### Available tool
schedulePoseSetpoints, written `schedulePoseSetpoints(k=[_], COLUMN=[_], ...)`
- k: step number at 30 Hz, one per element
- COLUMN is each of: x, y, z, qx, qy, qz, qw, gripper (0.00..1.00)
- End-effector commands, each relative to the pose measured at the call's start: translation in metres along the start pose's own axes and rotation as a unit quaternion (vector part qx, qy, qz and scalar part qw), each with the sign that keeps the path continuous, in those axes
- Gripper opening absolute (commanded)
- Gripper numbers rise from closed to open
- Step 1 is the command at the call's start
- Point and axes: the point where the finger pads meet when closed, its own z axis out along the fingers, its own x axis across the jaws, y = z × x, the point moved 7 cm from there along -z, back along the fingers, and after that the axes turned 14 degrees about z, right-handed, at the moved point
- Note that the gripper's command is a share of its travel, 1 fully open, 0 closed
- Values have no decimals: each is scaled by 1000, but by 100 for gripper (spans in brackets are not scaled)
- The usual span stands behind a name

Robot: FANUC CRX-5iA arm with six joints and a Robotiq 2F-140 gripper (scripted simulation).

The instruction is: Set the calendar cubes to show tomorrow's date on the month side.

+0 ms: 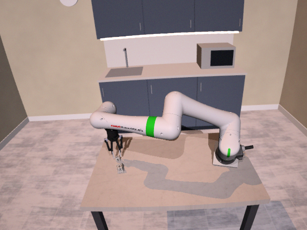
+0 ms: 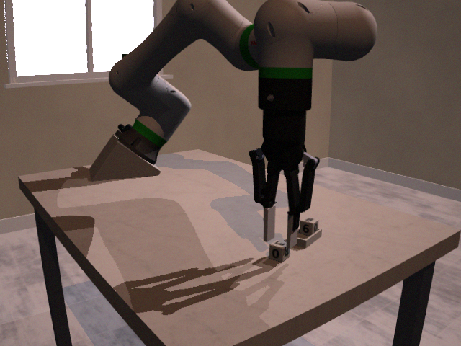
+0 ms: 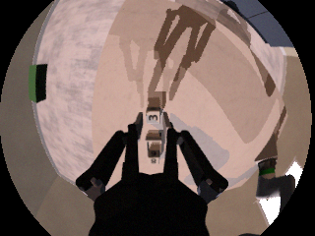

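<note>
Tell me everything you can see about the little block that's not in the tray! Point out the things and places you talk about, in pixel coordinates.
The loose cube (image 1: pixel 117 159) (image 2: pixel 276 253) (image 3: pixel 153 117) is small and off-white, with dark printed digits. One side shows 0, the top shows 3, and another side's mark is partly hidden. It looks hard, but I can't tell what it's made of. It sits flat on the table (image 1: pixel 173 198) (image 2: pixel 335 268) (image 3: pixel 113 123), beside the tray (image 1: pixel 120 172) (image 2: pixel 312 240) (image 3: pixel 154 141). The open gripper (image 1: pixel 117 156) (image 2: pixel 279 242) (image 3: pixel 153 118) is right above; whether a finger touches it is unclear.
</note>
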Motion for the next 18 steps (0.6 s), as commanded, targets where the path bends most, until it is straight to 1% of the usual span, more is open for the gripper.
schedulePoseSetpoints(k=[1, 12, 18], x=[0, 0, 0], y=[0, 0, 0], z=[5, 19, 22], qx=[0, 0, 0], qy=[0, 0, 0], qz=[0, 0, 0], qw=[1000, 1000, 1000], gripper=[35, 35, 35])
